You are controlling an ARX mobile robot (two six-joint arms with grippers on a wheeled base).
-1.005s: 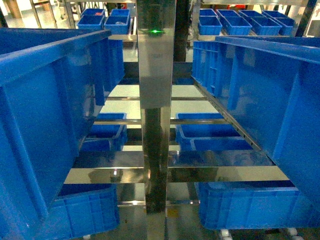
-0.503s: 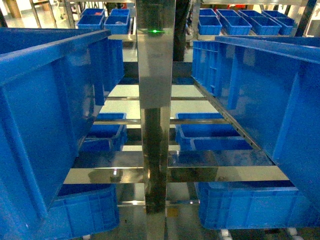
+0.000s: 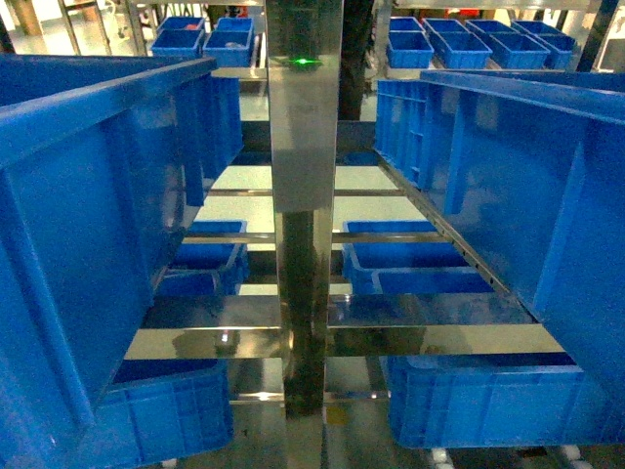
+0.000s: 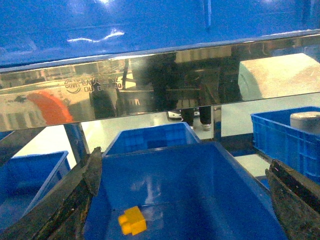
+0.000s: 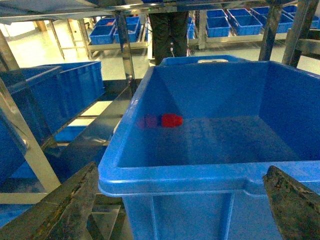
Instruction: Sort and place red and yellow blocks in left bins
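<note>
L end effector (image 4: 182,200) wide apart, empty, over bin (image 4: 210,165) w/ yellow block (image 4: 132,221) on floor. R end effector (image 5: 180,200) released too; red block (image 5: 171,120) in its bin (image 5: 165,175). Rail (image 4: 150,95) stamp unreadable.

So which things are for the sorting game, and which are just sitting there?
For the job:
yellow block, lying in a blue bin
red block, lying in another blue bin

Just there:
steel post
far bins

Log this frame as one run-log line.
left gripper: open, above yellow block in bin | right gripper: open, facing bin holding red block
</note>
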